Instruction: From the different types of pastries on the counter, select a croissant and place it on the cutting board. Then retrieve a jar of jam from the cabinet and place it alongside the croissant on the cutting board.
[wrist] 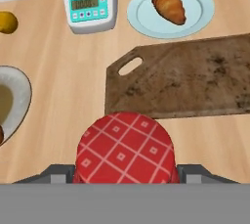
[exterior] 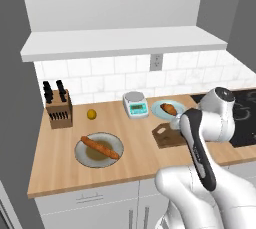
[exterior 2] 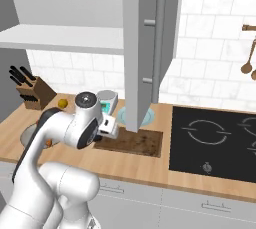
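My gripper point(wrist: 125, 171) is shut on the jar of jam point(wrist: 126, 145), seen from above as a round red checked top between the two fingers. It hangs over the counter point(wrist: 63, 86), just off the long edge of the dark brown cutting board point(wrist: 195, 78), near the handle cut-out end. The board's top is bare. Beyond it the golden-brown croissant point(wrist: 169, 6) lies on a pale blue plate point(wrist: 195, 22). The long baguette point(exterior: 101, 147) rests on a grey plate point(exterior: 82, 157) at the left. From the left base the croissant point(exterior: 168, 108) and board point(exterior: 167, 137) show beside my arm.
A white kitchen scale point(wrist: 90, 0) and a yellow lemon point(wrist: 7, 22) sit behind the board. A knife block point(exterior: 59, 108) stands at the back left. The black hob point(exterior 2: 215, 140) lies right of the board. An open cabinet door point(exterior 2: 145, 48) hangs over the board.
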You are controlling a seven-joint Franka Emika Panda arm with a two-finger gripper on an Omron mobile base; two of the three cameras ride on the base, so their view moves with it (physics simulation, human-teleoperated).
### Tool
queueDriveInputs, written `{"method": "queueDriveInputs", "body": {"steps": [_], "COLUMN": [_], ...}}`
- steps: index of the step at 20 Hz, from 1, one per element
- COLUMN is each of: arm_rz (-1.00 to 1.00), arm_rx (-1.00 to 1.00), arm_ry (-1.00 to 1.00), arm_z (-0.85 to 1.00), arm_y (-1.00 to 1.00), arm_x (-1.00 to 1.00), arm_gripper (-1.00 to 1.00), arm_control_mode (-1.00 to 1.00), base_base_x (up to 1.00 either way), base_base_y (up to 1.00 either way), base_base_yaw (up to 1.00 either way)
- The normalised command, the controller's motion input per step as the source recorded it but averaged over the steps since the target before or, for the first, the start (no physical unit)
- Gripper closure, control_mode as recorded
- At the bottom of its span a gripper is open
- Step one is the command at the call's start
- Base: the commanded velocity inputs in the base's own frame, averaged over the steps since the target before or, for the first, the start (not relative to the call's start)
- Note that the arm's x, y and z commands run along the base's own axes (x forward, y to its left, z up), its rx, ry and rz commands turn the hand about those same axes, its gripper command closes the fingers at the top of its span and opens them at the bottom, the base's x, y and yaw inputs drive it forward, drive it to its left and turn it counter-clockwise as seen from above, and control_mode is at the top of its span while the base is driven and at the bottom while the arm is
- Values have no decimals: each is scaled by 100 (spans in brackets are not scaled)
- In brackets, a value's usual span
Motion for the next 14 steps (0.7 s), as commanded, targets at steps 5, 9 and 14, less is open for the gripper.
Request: {"method": "queueDriveInputs", "body": {"steps": [5,9,14], "arm_rz": [3,10,1], "arm_rx": [-1,0,1], "arm_ry": [-1,-10,-3], "arm_z": [-36,-9,0], "arm_y": [-2,-33,2], "arm_x": [25,70,6], "arm_gripper": [100,100,100], "arm_control_mode": [-100,-100,-100], "base_base_x": [0,0,0], "base_base_y": [0,0,0], "base_base_yaw": [0,0,0]}}
